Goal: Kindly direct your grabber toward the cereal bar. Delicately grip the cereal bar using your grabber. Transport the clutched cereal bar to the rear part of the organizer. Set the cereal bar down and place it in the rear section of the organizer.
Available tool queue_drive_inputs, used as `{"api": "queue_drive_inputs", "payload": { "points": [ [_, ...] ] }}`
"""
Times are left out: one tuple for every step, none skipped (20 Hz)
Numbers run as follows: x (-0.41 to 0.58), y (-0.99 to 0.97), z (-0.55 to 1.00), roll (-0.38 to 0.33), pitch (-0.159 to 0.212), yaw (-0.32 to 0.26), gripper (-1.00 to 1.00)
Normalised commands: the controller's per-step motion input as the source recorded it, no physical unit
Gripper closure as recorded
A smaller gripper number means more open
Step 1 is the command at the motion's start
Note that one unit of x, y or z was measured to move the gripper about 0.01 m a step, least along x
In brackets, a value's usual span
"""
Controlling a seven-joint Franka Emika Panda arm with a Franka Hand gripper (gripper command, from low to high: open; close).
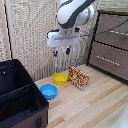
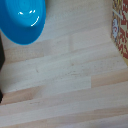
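The cereal bar [image 1: 79, 78], an orange, red and yellow printed packet-box, stands on its edge on the wooden table, right of the yellow bowl in the exterior view. Its edge shows in the wrist view [image 2: 121, 27]. The grabber [image 1: 61, 52] hangs high above the table, above the yellow bowl and left of the cereal bar. Its dark-blue fingers stand apart and hold nothing. The organizer [image 1: 20, 95], a big black box with dividers, sits at the exterior view's left front. The fingers do not show in the wrist view.
A yellow bowl [image 1: 60, 78] and a blue bowl [image 1: 48, 91] sit on the table [image 1: 90, 107] between organizer and cereal bar; the blue bowl also shows in the wrist view [image 2: 22, 20]. A brown drawer chest [image 1: 111, 45] stands at the exterior view's right.
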Motion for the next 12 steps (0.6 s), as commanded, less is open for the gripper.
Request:
{"api": "queue_drive_inputs", "payload": {
  "points": [
    [0.0, 0.0, -0.14, 0.0, -0.007, 0.0, -1.0],
    [0.0, -0.89, -0.1, 0.072, -0.045, -0.069, -1.0],
    [0.0, -0.89, -0.1, 0.072, -0.045, -0.069, -1.0],
    [0.0, -0.89, -0.07, 0.072, -0.036, -0.069, -1.0],
    [0.0, -0.9, -0.08, 0.073, -0.022, -0.065, -1.0],
    [0.0, -0.9, -0.07, 0.072, -0.017, -0.065, -1.0],
    [-0.02, -0.91, -0.03, 0.076, 0.0, -0.063, -1.0],
    [-0.009, -0.91, -0.01, 0.078, 0.0, -0.06, -1.0],
    [-0.006, -0.91, -0.01, 0.08, 0.0, -0.055, -1.0],
    [0.0, -0.92, -0.02, 0.084, 0.0, -0.051, -1.0],
    [0.0, -0.93, -0.02, 0.09, 0.0, -0.046, -1.0],
    [-0.034, -0.89, -0.04, 0.085, 0.0, -0.027, -1.0]
  ]
}}
